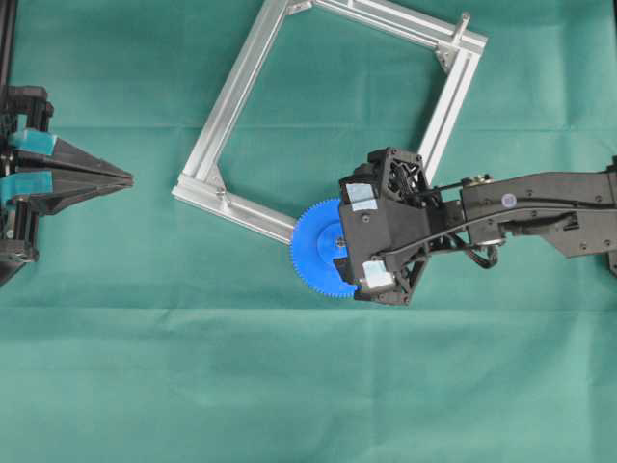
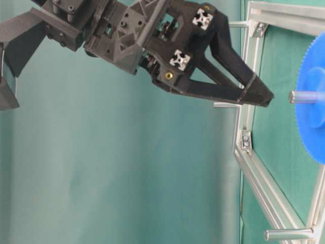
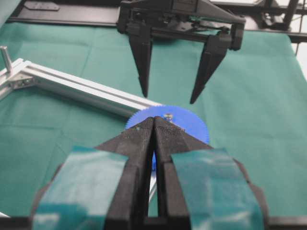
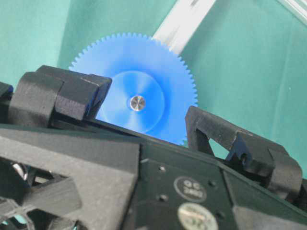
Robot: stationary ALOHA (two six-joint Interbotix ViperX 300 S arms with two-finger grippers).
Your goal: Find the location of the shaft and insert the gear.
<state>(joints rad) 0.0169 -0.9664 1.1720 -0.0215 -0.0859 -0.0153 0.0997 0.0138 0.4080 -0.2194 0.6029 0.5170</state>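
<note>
The blue gear [image 1: 313, 246] lies flat at the lower corner of the aluminium frame [image 1: 231, 101]. It is seated on the shaft, whose silvery tip [image 4: 137, 103] shows through the hub's centre hole. From table level the shaft end [image 2: 299, 96] sticks out of the gear [image 2: 312, 101]. My right gripper [image 3: 169, 97] hovers just above the gear, open, its fingers [image 4: 62, 93] apart on either side of the hub and holding nothing. My left gripper [image 1: 128, 178] rests shut and empty at the far left, pointing toward the gear [image 3: 187, 122].
The frame is a tilted square of aluminium bars on green cloth. A bare silvery peg [image 1: 463, 24] stands at its far right corner, and a small fitting [image 1: 220, 193] at the left corner. Other pegs [image 2: 289, 234] show from table level.
</note>
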